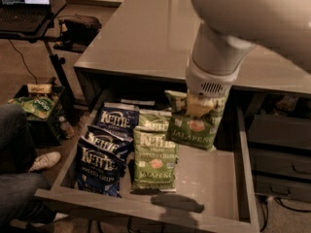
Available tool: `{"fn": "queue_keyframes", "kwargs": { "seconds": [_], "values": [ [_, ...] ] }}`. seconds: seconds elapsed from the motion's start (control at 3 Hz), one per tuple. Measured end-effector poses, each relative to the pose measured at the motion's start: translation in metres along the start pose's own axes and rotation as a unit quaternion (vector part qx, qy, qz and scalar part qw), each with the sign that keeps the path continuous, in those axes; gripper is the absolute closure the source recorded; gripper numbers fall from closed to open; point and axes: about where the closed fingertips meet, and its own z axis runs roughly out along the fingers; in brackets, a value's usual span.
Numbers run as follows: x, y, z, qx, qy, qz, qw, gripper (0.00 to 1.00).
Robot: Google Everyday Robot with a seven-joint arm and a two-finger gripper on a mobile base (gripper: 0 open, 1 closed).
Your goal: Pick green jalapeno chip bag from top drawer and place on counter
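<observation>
Hanging from the gripper [200,106], the green jalapeno chip bag [194,130] is held clear of the pale grey floor of the top drawer [209,178], over the drawer's back part, at about 1 o'clock from its middle. The gripper's fingers are closed on the bag's crumpled top edge. The white arm [218,47] comes down to it from the 1 o'clock corner of the view. A dark shadow [177,203] lies by the drawer's front wall at 6 o'clock.

The drawer stands pulled out from under the counter [155,33], a wide grey top with a dull sheen that fills the view from 11 to 2 o'clock. A second green bag [154,157] leans back in the middle of the drawer. A third green bag [154,121] sits behind it at 12 o'clock, partly covered. Dark blue bags [99,164] lie at 9 o'clock of these, against the left wall.

Around the room, a laptop [24,4] sits on a black stand [51,47] at 10 o'clock. A crate [34,106] with a green packet rests on the brown floor at 9 o'clock. A leg in jeans [14,144] and a pale shoe [44,161] show at 8 o'clock, and dark stacked drawers [279,154] stand at 4 o'clock.
</observation>
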Motion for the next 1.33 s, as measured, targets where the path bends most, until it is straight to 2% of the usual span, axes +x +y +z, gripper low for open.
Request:
{"fn": "queue_keyframes", "kwargs": {
  "seconds": [0.33, 0.67, 1.0, 1.33],
  "values": [
    [-0.004, -0.010, -0.012, 0.014, -0.011, 0.003, 0.9998, 1.00],
    [-0.004, -0.010, -0.012, 0.014, -0.011, 0.003, 0.9998, 1.00],
    [-0.004, -0.043, -0.018, 0.020, -0.017, 0.008, 0.9996, 1.00],
    [0.007, -0.106, 0.005, -0.004, 0.016, 0.006, 0.9998, 1.00]
  ]
}}
